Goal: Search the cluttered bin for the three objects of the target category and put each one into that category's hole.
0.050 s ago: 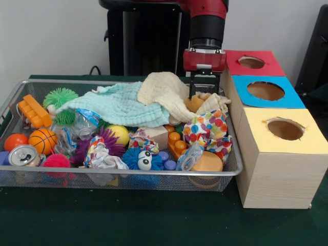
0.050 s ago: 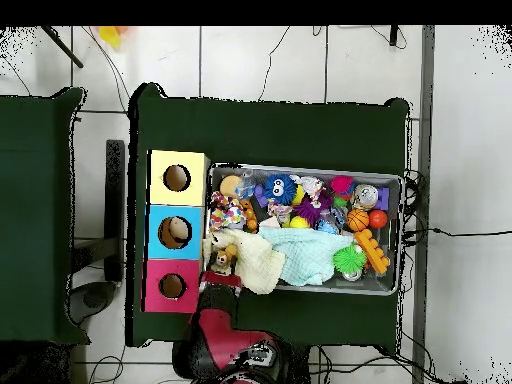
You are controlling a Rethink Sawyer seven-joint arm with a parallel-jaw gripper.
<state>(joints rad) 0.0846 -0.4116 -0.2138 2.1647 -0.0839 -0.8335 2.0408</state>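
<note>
A wire mesh bin (image 1: 128,173) holds mixed clutter. Three boxes stand beside it, each with a round hole: red (image 1: 251,62), blue (image 1: 265,90) and yellow (image 1: 285,128). My gripper (image 1: 205,95) hangs low over the bin's corner next to the red box, open, with its fingers on either side of a tan plush toy (image 1: 196,104). In the overhead view the gripper (image 2: 222,272) is right at that toy (image 2: 222,258). A cream cloth (image 1: 161,89) lies against the toy and hides part of it. Something pale shows inside the blue box's hole (image 2: 176,232).
A mint cloth (image 1: 120,105) and a cream cloth (image 1: 207,128) cover much of the bin's back. Around them lie a basketball (image 1: 42,140), yellow ball (image 1: 119,134), green spiky ball (image 1: 60,97), blue fuzzy ball with eyes (image 1: 143,159), can (image 1: 23,155), orange brick (image 1: 34,110) and bottle (image 1: 84,123).
</note>
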